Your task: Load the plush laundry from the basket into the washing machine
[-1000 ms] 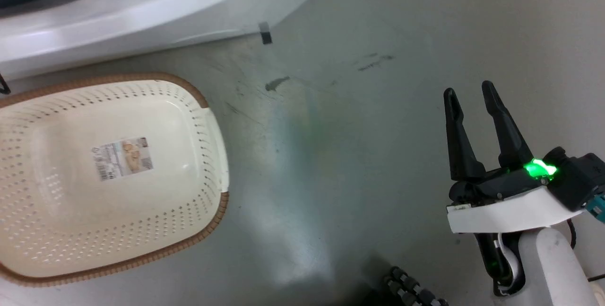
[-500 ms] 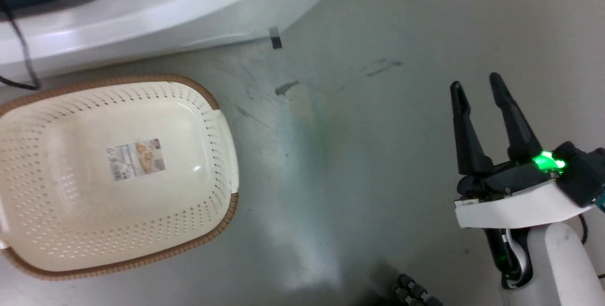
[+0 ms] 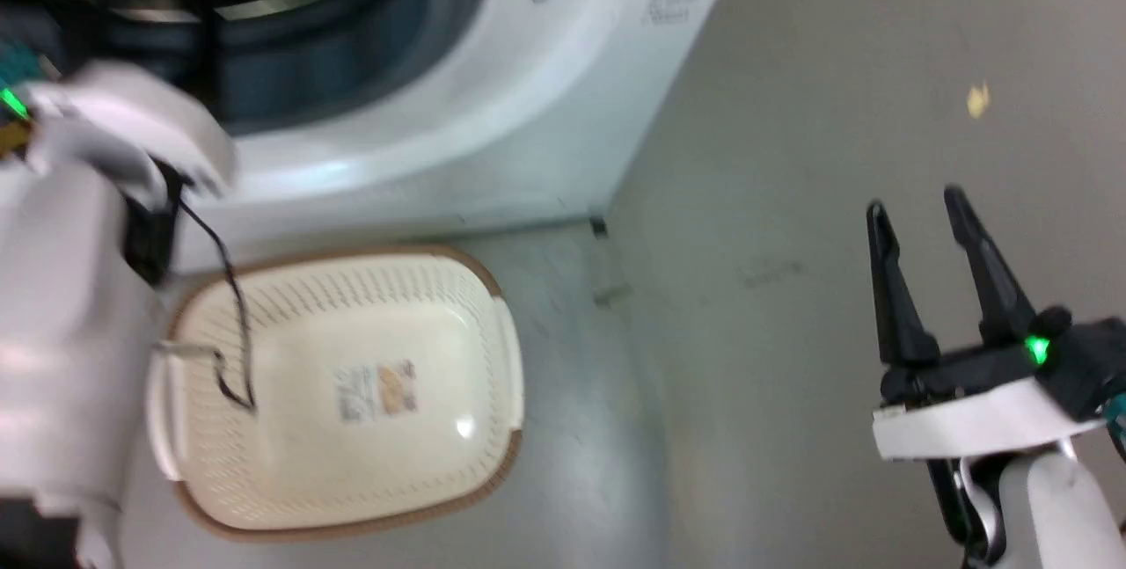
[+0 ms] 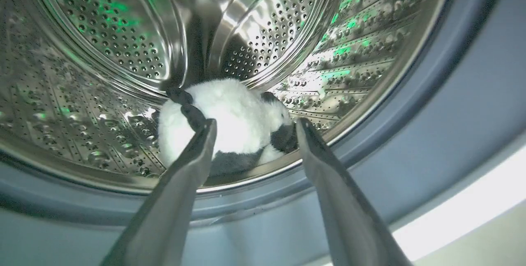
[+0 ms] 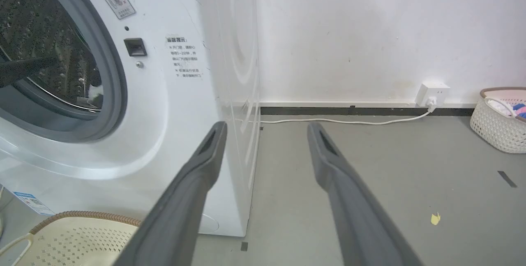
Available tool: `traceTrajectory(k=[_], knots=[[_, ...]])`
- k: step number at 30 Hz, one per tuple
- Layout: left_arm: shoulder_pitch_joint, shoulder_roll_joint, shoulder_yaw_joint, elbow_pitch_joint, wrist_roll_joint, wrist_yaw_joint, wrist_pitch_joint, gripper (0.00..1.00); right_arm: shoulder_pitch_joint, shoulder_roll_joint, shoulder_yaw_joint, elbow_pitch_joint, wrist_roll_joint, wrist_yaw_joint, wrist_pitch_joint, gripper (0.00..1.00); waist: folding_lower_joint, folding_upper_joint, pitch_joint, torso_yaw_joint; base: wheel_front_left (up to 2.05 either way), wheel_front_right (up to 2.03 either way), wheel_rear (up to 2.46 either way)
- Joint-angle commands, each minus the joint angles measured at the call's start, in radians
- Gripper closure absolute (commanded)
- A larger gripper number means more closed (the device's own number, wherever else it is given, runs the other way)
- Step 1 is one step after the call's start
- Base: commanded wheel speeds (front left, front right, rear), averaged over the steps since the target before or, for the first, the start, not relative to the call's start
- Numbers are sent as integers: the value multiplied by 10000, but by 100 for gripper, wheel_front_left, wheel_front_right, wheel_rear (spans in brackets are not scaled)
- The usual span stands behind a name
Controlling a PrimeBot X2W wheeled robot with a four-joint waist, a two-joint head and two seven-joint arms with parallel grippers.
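The plush laundry (image 4: 242, 122), a white panda with black patches, lies on the bottom of the shiny perforated drum (image 4: 102, 31) of the washing machine (image 3: 528, 112). My left gripper (image 4: 254, 126) is open just outside the drum mouth, its fingers either side of the panda and clear of it. My pale left forearm (image 3: 70, 314) reaches up to the washer's opening. The cream basket (image 3: 290, 499) sits on the floor in front of the washer with nothing in it but its label. My right gripper (image 3: 915, 204) hangs open over bare floor to the right, holding nothing.
The grey door seal (image 4: 431, 105) rings the drum. A thin black cable (image 3: 224, 288) dangles from my left arm over the basket. A second basket (image 5: 493, 126) with clothes stands by the wall at the far right, near a wall socket (image 5: 431, 92) and its white cord.
The head view has swung upward, bringing the washer's opening and my left forearm into it. The basket stays empty and the right gripper stays open.
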Motion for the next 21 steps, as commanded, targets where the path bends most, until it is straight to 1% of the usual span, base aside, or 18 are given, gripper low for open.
traceTrajectory(k=[1,7,11,12,13,14,15,16,17,18,20,21], knots=[[664,-155,118,-433,-80,101,-104,0,255,15,-87,59,-139,-9,-44,0,2,-1,-1512,956,0,0,0],[3723,-847,679,-3335,-49,779,-143,0,1021,15,-223,190,-482,-9,-44,0,2,-1,-2824,1677,0,0,0],[5921,-1187,1004,-5141,326,1419,-144,0,1503,15,-276,245,-532,-9,-44,0,2,-1,-3365,2006,0,0,0],[5921,-1187,1004,-5141,326,1419,-144,0,1503,15,-276,245,-532,-9,-44,0,2,-1,-3365,2006,0,0,0],[6894,-1396,1092,-5848,494,1660,-145,0,1695,15,-241,259,-531,-9,-44,0,2,-1,-3506,2108,0,0,0],[7327,-1506,1139,-6140,562,1742,-145,0,1785,15,-223,274,-527,-9,-44,0,2,-1,-3577,2158,0,0,0],[7327,-1506,1139,-6140,562,1742,-145,0,1785,15,-223,274,-527,-9,-44,0,2,-1,-3577,2158,0,0,0],[8063,-1652,1215,-6519,764,1843,-145,0,1957,15,-194,306,-498,-9,-44,0,2,-1,-3719,2241,0,0,0],[8063,-1652,1215,-6519,764,1843,-145,0,1957,15,-194,306,-498,-9,-44,0,2,-1,-3719,2241,0,0,0],[8711,-1996,1384,-6847,699,1942,-146,0,2128,15,-157,329,-456,-9,-44,0,2,-1,-3824,2305,0,0,0],[8972,-2096,1453,-6992,746,1957,-146,0,2206,15,-132,345,-434,-9,-44,0,2,-1,-3879,2328,0,0,0],[9404,-2214,1501,-7228,1013,1975,-146,0,2367,15,-79,392,-413,-9,-44,0,2,-1,-4001,2384,0,0,0]])
